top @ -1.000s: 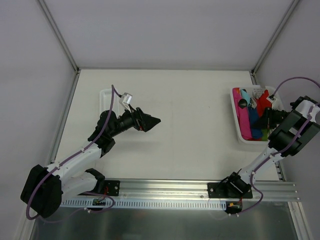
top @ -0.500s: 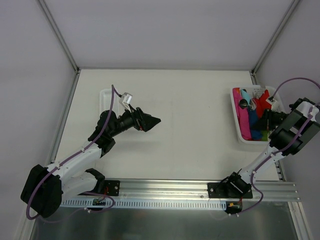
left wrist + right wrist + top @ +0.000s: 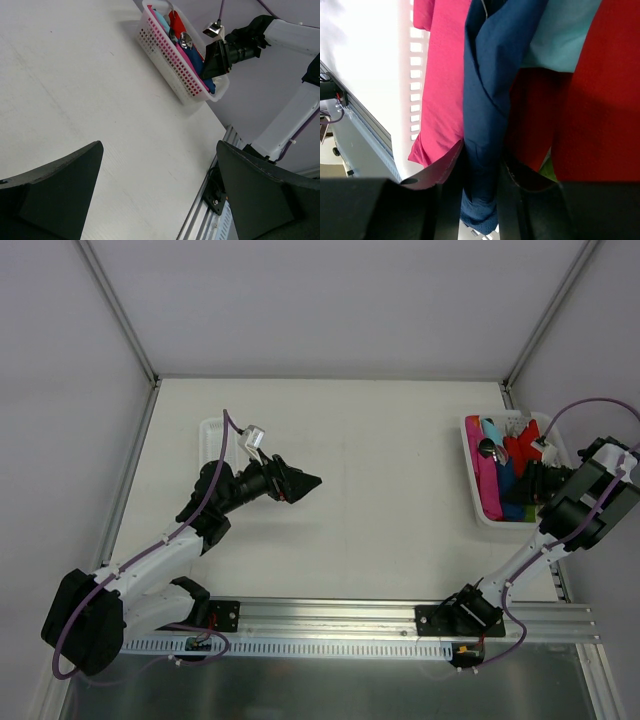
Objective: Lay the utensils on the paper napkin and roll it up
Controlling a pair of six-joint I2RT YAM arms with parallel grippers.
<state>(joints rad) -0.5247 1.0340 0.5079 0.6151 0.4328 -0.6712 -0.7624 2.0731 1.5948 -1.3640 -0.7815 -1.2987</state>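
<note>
The paper napkin (image 3: 487,90), a dark navy folded sheet, lies in the white slotted basket (image 3: 470,490) among pink, red and turquoise pieces. My right gripper (image 3: 482,157) reaches into that basket (image 3: 167,70), and a fold of the napkin (image 3: 506,476) fills the gap between its two fingers, which press on both sides. A shiny silver spoon (image 3: 487,447) rests on top of the pile, and its bowl (image 3: 186,40) shows in the left wrist view. My left gripper (image 3: 314,481) hovers wide open over bare table left of centre, holding nothing (image 3: 160,150).
A long white tray (image 3: 208,430) sits at the far left behind my left arm. Metal frame posts and grey walls bound the table. The aluminium base rail (image 3: 400,625) runs along the near edge.
My right gripper has pushed a little further into the basket, and its jaws have widened slightly around the napkin. The left arm has not moved.
</note>
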